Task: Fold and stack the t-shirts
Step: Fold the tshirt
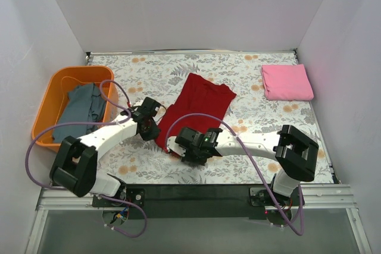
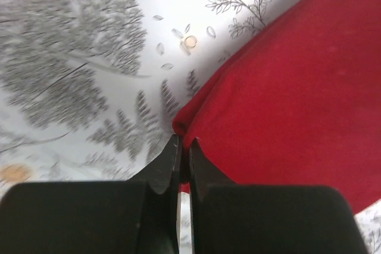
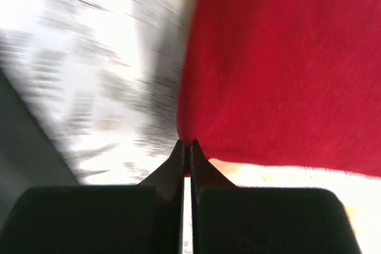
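Starting fold: gripping dark red t-shirt at near hem, w/ L claw & R claw clamped on cloth. Next, prob.: lift both together, carry hem twd collar.

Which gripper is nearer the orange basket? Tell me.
Left. The left gripper pinches the dark red t-shirt nearer the orange basket; the right gripper pinches its near corner, farther away.

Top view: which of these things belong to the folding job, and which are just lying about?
Job:
- dark red t-shirt, spread out, its near edge pinched by the left hand and the right hand
- pink t-shirt, folded, far right
- grey-blue t-shirt, in the basket

Lying about:
- orange basket
- floral tablecloth
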Motion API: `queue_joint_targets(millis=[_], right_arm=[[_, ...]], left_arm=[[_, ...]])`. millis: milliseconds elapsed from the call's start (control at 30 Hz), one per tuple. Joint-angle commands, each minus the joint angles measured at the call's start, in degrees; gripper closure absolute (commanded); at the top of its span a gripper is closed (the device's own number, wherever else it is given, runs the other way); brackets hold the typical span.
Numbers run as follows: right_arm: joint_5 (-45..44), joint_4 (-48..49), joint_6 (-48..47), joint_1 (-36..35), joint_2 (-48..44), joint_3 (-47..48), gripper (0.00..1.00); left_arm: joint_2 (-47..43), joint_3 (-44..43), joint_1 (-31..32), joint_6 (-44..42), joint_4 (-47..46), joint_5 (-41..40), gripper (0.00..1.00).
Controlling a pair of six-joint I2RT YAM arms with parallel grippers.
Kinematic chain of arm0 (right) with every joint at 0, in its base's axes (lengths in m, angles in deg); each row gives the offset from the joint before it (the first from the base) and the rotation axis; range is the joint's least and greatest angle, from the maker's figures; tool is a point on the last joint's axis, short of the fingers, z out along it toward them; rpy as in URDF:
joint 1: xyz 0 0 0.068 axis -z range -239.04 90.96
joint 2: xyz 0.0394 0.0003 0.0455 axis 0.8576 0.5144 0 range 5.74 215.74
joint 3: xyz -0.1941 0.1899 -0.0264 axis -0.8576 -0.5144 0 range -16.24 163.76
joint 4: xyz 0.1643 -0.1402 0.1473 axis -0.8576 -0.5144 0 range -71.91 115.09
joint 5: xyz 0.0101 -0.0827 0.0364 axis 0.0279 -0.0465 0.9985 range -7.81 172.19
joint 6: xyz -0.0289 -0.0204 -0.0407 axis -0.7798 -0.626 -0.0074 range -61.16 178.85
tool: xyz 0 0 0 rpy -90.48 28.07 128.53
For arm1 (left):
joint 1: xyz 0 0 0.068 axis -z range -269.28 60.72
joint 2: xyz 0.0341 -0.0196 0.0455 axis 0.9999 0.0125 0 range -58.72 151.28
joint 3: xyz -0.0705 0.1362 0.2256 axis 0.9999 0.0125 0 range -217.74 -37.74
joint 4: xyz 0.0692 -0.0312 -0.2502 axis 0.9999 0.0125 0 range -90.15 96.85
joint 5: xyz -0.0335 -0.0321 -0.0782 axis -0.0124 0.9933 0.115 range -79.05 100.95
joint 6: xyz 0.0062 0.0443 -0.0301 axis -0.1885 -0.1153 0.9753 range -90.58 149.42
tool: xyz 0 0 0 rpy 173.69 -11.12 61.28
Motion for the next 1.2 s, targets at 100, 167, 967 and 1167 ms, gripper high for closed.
queue_joint_targets(millis=[100,167,967,1167], right_arm=[[22.17,-10.99,-0.82,-5.95,0.51,16.06,0.99],[25.1,-11.7,0.23,-7.45,1.04,20.01,0.99],[24.4,-11.0,7.35,3.53,-8.01,18.46,0.99],[26.07,-10.65,7.35,9.06,-10.39,15.03,0.99]], left_arm=[[-16.66,-5.26,-1.44,-2.23,19.65,-5.14,1.0],[-20.1,-5.97,-1.44,-1.7,23.09,-5.5,1.0],[-7.82,-29.69,-1.7,-6.8,15.98,-1.72,1.0],[-2.9,-31.28,-1.62,-7.41,11.15,2.49,1.0]])
